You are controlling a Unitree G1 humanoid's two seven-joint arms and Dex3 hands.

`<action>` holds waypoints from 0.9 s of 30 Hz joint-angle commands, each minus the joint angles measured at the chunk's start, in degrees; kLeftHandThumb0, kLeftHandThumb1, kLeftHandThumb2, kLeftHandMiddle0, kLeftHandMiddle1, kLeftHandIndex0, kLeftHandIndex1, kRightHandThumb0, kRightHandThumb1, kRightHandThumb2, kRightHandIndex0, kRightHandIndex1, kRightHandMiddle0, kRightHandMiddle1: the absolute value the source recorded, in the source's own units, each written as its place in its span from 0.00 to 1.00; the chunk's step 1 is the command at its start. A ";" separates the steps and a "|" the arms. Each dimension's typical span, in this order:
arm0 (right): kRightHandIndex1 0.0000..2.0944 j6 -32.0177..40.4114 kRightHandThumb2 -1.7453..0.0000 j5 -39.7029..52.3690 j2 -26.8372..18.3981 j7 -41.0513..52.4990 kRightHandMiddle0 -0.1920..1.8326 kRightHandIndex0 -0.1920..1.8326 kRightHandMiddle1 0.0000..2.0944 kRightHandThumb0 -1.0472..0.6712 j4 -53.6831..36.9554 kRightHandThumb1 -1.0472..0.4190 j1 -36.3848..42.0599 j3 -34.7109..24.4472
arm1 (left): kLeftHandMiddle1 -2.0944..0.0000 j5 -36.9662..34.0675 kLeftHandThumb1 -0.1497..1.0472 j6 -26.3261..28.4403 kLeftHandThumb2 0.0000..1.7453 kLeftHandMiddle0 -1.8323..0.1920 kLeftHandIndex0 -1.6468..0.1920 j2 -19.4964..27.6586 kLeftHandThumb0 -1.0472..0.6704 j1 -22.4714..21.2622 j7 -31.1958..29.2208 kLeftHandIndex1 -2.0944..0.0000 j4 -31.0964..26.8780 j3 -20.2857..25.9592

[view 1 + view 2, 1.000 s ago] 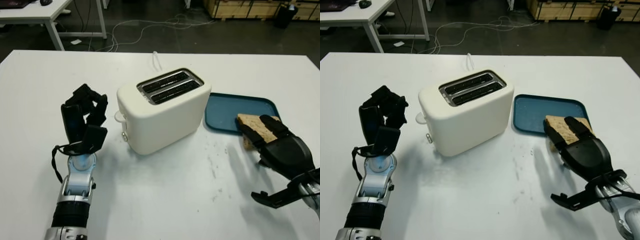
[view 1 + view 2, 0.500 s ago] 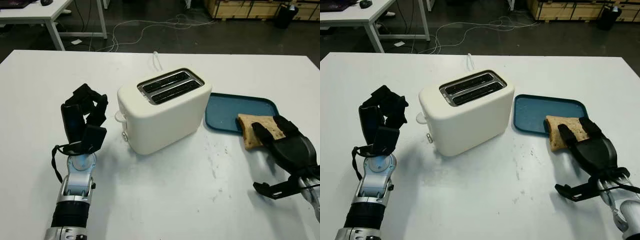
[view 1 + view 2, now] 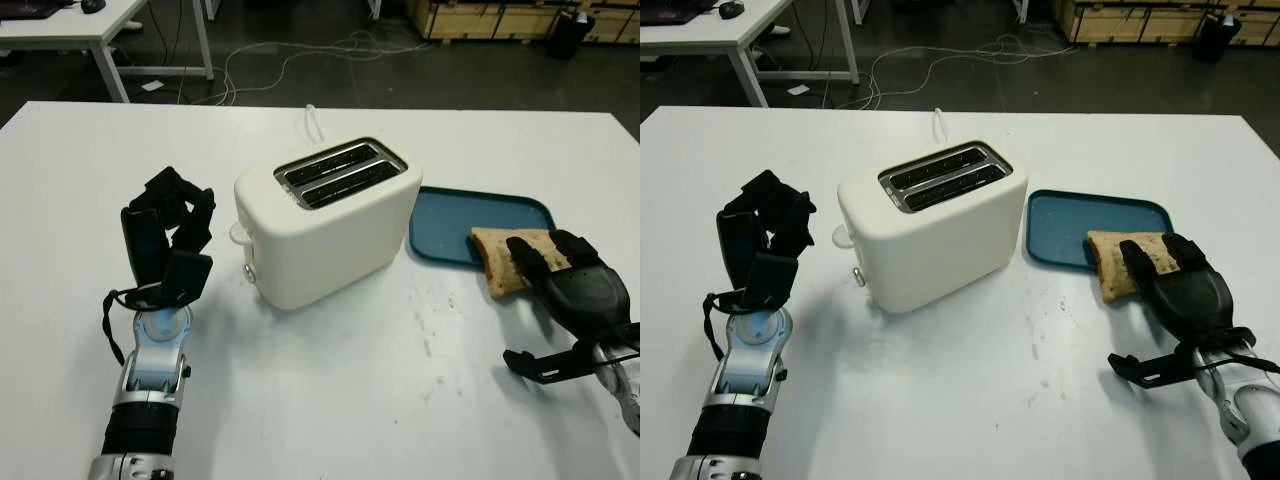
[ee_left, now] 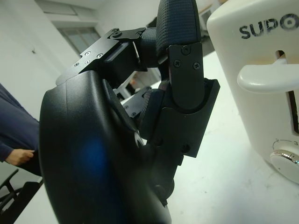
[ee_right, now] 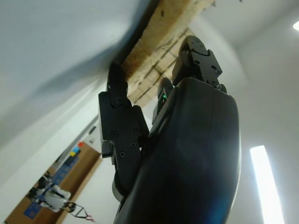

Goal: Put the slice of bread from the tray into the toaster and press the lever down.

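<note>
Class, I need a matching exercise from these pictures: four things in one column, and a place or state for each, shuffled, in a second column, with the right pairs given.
Things
1. slice of bread
2. toaster
3. left hand
4. lever

Places or states
A. raised beside the toaster, fingers curled, holding nothing
B. up, not pressed
C. slots empty
D. partly over the tray's near edge, under the right hand's fingers

Pairs: 1-D, 2-C, 3-A, 4-B

Lab or workshop space. Loose cables (image 3: 300, 55) lie on the dark floor (image 3: 480, 70). Wooden crates (image 3: 490, 15) and a white desk (image 3: 70, 25) stand behind the tabletop (image 3: 350, 400).
</note>
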 commanded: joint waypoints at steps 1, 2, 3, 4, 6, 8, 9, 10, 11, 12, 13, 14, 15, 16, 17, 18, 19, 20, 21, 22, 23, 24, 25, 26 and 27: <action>0.41 -1.78 0.91 -0.44 2.09 -2.71 0.18 0.09 0.10 0.53 4.56 0.09 0.56 3.73 | 0.26 0.21 0.89 -0.99 0.22 0.30 0.39 0.18 0.13 -0.27 0.51 0.27 -0.08 0.27; 0.60 -2.82 0.92 -0.07 2.06 -4.17 0.18 0.10 0.32 0.49 5.75 0.09 -0.09 4.44 | 0.26 0.34 0.89 -0.90 0.22 0.30 0.39 0.19 0.13 -0.19 0.55 0.27 -0.23 0.27; 0.71 -4.26 0.91 0.57 2.14 -5.83 0.14 0.13 0.52 0.46 7.21 0.09 -0.78 4.98 | 0.26 0.21 0.89 -0.77 0.22 0.30 0.39 0.13 0.13 -0.08 0.44 0.27 -0.43 0.29; 0.77 -5.63 0.90 1.01 2.17 -7.81 0.13 0.24 0.66 0.43 8.67 0.09 -1.45 5.59 | 0.26 -0.03 0.89 -0.85 0.22 0.30 0.39 0.09 0.13 -0.02 0.31 0.26 -0.44 0.34; 0.82 -9.13 0.88 2.57 2.03 -11.43 0.20 0.51 0.80 0.39 11.11 0.09 -2.46 6.46 | 0.26 -0.30 0.89 -0.94 0.21 0.30 0.39 0.01 0.13 -0.01 0.21 0.26 -0.43 0.40; 0.83 -11.93 0.83 3.02 1.55 -15.05 0.28 0.68 0.83 0.36 12.94 0.09 -3.27 7.68 | 0.26 0.01 0.89 -1.07 0.21 0.30 0.39 0.11 0.13 0.00 0.43 0.27 -0.28 0.40; 0.83 -12.78 0.81 2.96 1.21 -16.17 0.30 0.73 0.83 0.36 13.56 0.09 -3.61 8.40 | 0.26 0.08 0.89 -1.13 0.22 0.30 0.39 0.12 0.13 0.00 0.49 0.26 -0.22 0.40; 0.83 -13.36 0.79 2.56 0.67 -17.03 0.31 0.76 0.83 0.35 13.79 0.09 -3.91 9.24 | 0.26 -0.23 0.89 -1.07 0.21 0.30 0.39 0.02 0.12 0.01 0.29 0.26 -0.27 0.41; 0.83 -13.72 0.76 2.12 0.19 -17.46 0.32 0.80 0.83 0.34 14.03 0.09 -4.22 10.07 | 0.26 -0.62 0.89 -1.10 0.21 0.30 0.39 -0.08 0.13 0.03 0.00 0.27 -0.31 0.40; 0.83 -13.86 0.74 1.65 -0.34 -17.72 0.33 0.81 0.83 0.34 14.12 0.09 -4.49 10.94 | 0.26 -0.73 0.89 -1.13 0.21 0.30 0.40 -0.13 0.13 0.05 -0.06 0.27 -0.31 0.38; 0.83 -13.79 0.72 1.43 -0.81 -17.37 0.33 0.82 0.83 0.33 14.03 0.09 -4.71 11.69 | 0.26 -0.72 0.89 -1.22 0.21 0.30 0.40 -0.13 0.13 0.05 -0.02 0.27 -0.25 0.36; 0.83 -14.13 0.69 1.62 -1.13 -17.62 0.33 0.83 0.83 0.33 14.10 0.09 -4.85 12.20 | 0.26 -0.62 0.89 -1.32 0.21 0.30 0.40 -0.10 0.13 0.05 0.07 0.27 -0.17 0.34; 0.83 -14.24 0.68 1.74 -1.38 -17.88 0.34 0.83 0.83 0.33 14.20 0.09 -5.00 12.71 | 0.26 -0.52 0.89 -1.36 0.21 0.30 0.40 -0.07 0.13 0.07 0.15 0.27 -0.11 0.33; 0.83 -14.40 0.67 2.11 -1.52 -17.85 0.34 0.84 0.83 0.33 14.26 0.09 -5.09 13.02 | 0.26 -0.50 0.89 -1.44 0.21 0.30 0.40 -0.04 0.13 0.07 0.16 0.27 -0.03 0.34; 0.83 -14.72 0.66 2.46 -1.64 -18.04 0.35 0.84 0.83 0.33 14.39 0.09 -5.16 13.24 | 0.26 -0.46 0.89 -1.47 0.21 0.30 0.40 -0.04 0.13 0.07 0.20 0.27 0.02 0.33; 0.83 -14.97 0.65 2.87 -1.89 -17.46 0.35 0.85 0.83 0.33 14.06 0.09 -5.15 13.32 | 0.26 -0.45 0.89 -1.41 0.21 0.30 0.40 -0.05 0.13 0.07 0.21 0.27 0.02 0.33; 0.83 -15.40 0.64 3.27 -2.05 -17.34 0.35 0.85 0.83 0.33 13.92 0.09 -5.14 13.33 | 0.26 -0.47 0.89 -1.36 0.21 0.30 0.40 -0.08 0.13 0.06 0.21 0.27 0.01 0.34; 0.83 -15.77 0.63 3.53 -2.22 -17.58 0.35 0.85 0.83 0.33 13.77 0.09 -5.12 13.30 | 0.25 -0.58 0.89 -1.23 0.21 0.30 0.40 -0.16 0.13 0.05 0.18 0.27 -0.05 0.35; 0.83 -16.29 0.63 3.97 -2.37 -17.61 0.35 0.85 0.83 0.34 13.59 0.09 -5.08 13.15 | 0.25 -0.63 0.89 -1.27 0.21 0.30 0.39 -0.19 0.12 0.03 0.19 0.27 -0.02 0.36; 0.83 -16.62 0.62 4.25 -2.47 -17.70 0.35 0.85 0.83 0.34 13.49 0.09 -5.06 13.06 | 0.25 -0.52 0.89 -1.30 0.21 0.30 0.39 -0.19 0.12 0.02 0.27 0.27 0.01 0.36; 0.83 -17.05 0.62 4.91 -2.57 -17.47 0.35 0.84 0.83 0.34 13.24 0.09 -5.06 12.72 | 0.25 -0.33 0.89 -1.31 0.21 0.30 0.39 -0.13 0.12 0.03 0.38 0.27 0.04 0.34; 0.83 -17.26 0.61 5.55 -2.66 -16.91 0.34 0.84 0.83 0.34 12.96 0.09 -5.12 12.41 | 0.25 -0.17 0.89 -1.30 0.21 0.30 0.39 -0.08 0.12 0.05 0.47 0.27 0.07 0.34; 0.83 -17.85 0.60 7.00 -2.53 -16.29 0.33 0.84 0.83 0.34 12.95 0.09 -5.24 11.73 | 0.25 0.13 0.89 -1.25 0.21 0.30 0.39 -0.01 0.12 0.07 0.64 0.27 0.09 0.32; 0.83 -18.56 0.61 8.64 -2.30 -15.73 0.33 0.83 0.83 0.35 13.06 0.09 -5.36 10.95 | 0.25 0.32 0.89 -1.16 0.22 0.30 0.39 0.03 0.12 0.10 0.74 0.27 0.07 0.32; 0.83 -19.19 0.62 10.61 -2.08 -14.35 0.34 0.82 0.83 0.35 13.08 0.09 -5.51 9.98 | 0.25 0.33 0.89 -1.12 0.22 0.30 0.39 0.04 0.12 0.12 0.72 0.27 0.04 0.32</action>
